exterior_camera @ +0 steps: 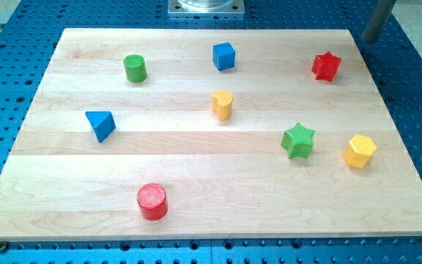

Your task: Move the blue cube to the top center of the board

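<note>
The blue cube (223, 56) sits near the view's top centre of the wooden board (196, 165), a little below its top edge. My rod shows at the view's top right, and my tip (368, 39) is just off the board's top right corner. It is far to the right of the blue cube and touches no block. The nearest block to the tip is the red star (326, 66), below and to its left.
A green cylinder (135, 68) stands at upper left, and a yellow rounded block (223, 105) below the cube. A blue triangle (101, 125) is at left, a red cylinder (152, 202) at bottom. A green star (297, 141) and yellow hexagon (359, 151) are at right.
</note>
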